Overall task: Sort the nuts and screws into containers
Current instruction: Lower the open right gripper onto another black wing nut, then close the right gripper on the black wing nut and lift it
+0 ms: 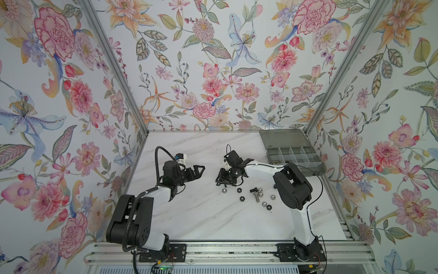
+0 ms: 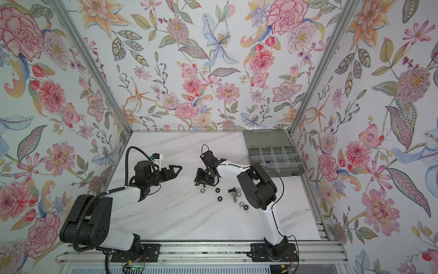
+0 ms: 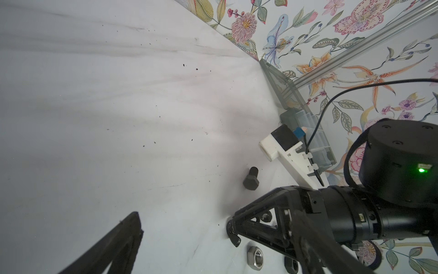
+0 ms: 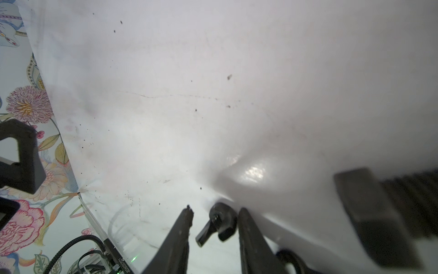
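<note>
One winged nut (image 4: pixel 220 220): was my pick, well apart from the organiser box (image 1: pixel 283 140).
Right tool (image 4: pixel 215 208): stood spread around it, not pinching.
Next: I judged a centred squeeze was needed.

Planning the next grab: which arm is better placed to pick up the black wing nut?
Right. The right gripper is down at the table, straddling the wing nut; the left gripper hovers apart from it.
</note>
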Action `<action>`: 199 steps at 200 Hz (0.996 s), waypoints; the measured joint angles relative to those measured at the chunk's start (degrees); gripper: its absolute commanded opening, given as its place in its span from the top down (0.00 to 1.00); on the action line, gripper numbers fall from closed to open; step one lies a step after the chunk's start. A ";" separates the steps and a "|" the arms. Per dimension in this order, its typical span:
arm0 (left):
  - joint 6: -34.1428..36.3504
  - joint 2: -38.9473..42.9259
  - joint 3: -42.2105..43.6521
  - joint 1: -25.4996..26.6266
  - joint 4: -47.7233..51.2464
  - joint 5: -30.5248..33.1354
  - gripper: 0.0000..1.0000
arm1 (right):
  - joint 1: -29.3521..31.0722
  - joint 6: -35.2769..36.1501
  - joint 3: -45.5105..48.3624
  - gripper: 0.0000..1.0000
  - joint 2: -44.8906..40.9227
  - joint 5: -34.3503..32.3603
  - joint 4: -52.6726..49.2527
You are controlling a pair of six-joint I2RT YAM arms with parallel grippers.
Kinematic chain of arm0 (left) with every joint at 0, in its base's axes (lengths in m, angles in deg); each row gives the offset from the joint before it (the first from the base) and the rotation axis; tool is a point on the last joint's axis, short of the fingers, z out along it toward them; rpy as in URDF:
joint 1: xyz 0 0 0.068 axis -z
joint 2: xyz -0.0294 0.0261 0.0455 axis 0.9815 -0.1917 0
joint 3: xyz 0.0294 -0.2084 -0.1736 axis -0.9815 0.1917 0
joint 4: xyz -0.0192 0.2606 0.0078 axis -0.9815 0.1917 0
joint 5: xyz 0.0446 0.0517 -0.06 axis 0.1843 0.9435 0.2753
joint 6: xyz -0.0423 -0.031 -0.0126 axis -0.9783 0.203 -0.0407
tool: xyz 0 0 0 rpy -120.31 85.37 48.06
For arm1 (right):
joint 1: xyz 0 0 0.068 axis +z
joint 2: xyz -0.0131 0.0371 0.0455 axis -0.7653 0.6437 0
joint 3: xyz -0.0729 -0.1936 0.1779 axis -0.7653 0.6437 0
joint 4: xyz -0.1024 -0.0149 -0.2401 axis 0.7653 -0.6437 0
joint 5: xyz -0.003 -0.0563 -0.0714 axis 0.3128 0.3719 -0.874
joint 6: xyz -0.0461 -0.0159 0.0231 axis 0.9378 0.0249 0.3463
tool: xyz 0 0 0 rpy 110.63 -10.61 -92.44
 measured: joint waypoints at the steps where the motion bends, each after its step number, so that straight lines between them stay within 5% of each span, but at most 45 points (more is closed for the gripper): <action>1: 0.00 0.00 0.00 0.00 0.00 -0.02 0.01 | 0.00 0.02 0.00 0.68 0.00 -0.07 -0.04; 199: -0.02 -1.07 0.22 -0.15 -1.55 -0.37 0.01 | 2.34 4.83 -8.00 0.74 3.04 -7.69 -10.14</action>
